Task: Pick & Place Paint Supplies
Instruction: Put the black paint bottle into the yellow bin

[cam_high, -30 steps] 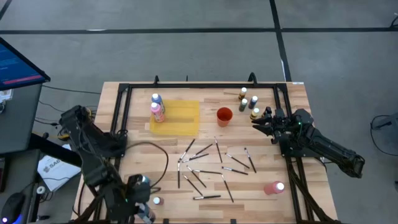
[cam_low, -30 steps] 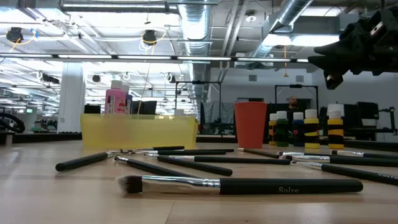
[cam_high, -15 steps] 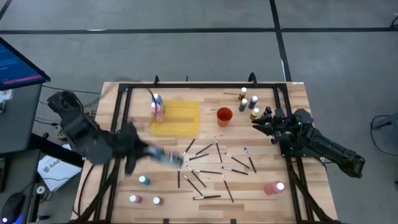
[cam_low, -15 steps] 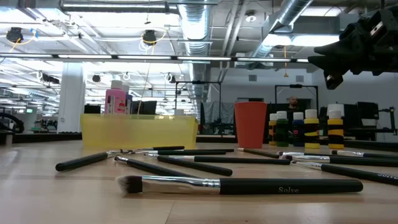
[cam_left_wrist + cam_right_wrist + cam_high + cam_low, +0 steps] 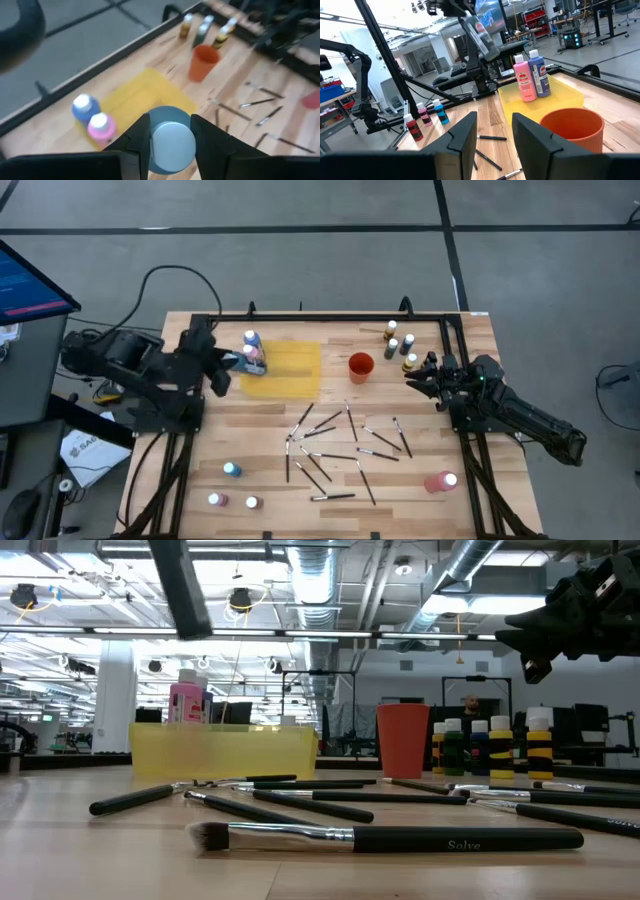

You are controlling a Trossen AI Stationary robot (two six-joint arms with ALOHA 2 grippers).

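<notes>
Paint supplies, mid-transfer
L gripper [image 5: 170, 142] clamps blue bottle [image 5: 170, 137] over yellow bin [image 5: 283, 368], beside 2 bottles [image 5: 251, 352] there. R gripper [image 5: 412, 375] empty, fingers apart, near orange cup [image 5: 360, 366]; brushes [image 5: 340, 445] mid-table.

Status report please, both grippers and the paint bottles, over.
Left gripper shut on a paint bottle, above the yellow bin. Right gripper open, idle near the orange cup. Brushes scattered mid-table.

The word "Solve" is printed on the handle of the nearest brush [image 5: 400, 837]; no other text can be read.
</notes>
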